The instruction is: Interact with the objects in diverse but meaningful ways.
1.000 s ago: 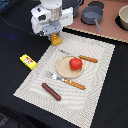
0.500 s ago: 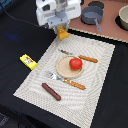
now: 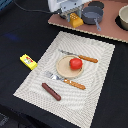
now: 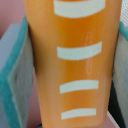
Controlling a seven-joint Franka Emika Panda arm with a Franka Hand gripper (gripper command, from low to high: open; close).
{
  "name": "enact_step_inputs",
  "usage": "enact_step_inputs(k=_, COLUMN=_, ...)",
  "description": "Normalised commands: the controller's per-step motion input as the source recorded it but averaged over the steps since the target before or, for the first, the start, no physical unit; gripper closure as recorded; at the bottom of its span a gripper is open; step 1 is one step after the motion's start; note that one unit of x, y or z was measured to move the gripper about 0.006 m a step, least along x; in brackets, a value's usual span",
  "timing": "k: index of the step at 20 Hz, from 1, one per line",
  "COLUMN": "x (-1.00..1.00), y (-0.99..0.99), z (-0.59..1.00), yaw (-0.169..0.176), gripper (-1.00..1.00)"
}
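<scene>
Carried off the mat, one orange ridged block (image 3: 76, 21) sits clamped in the tool (image 3: 73, 15) (one tomato (image 3: 75, 63) plated).

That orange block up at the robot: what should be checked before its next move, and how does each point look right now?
1. Orange ridged block sits between the pincer pads: ok, one pad on each side.
2. Grip firm enough: cannot tell.
3. Block clear of the dark grey pot: cannot tell; they look very close in the exterior view.
4. Tomato settled on the plate: ok.
5. Sausage and yellow box away from the arm: ok.
</scene>
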Motion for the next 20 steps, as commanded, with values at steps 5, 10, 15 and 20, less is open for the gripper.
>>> enact_step_inputs(k=5, x=1.00, y=0.00, z=0.36, yaw=-0.001, gripper=1.00)
enact_step_inputs(k=10, x=0.99, y=-0.21, z=0.12, yaw=0.000, gripper=1.00)
enact_step_inputs(k=15, x=0.85, y=-0.46, z=0.00, yaw=0.000, gripper=1.00)
enact_step_inputs(k=20, x=0.41, y=-0.40, z=-0.11, yaw=-0.007, gripper=1.00)
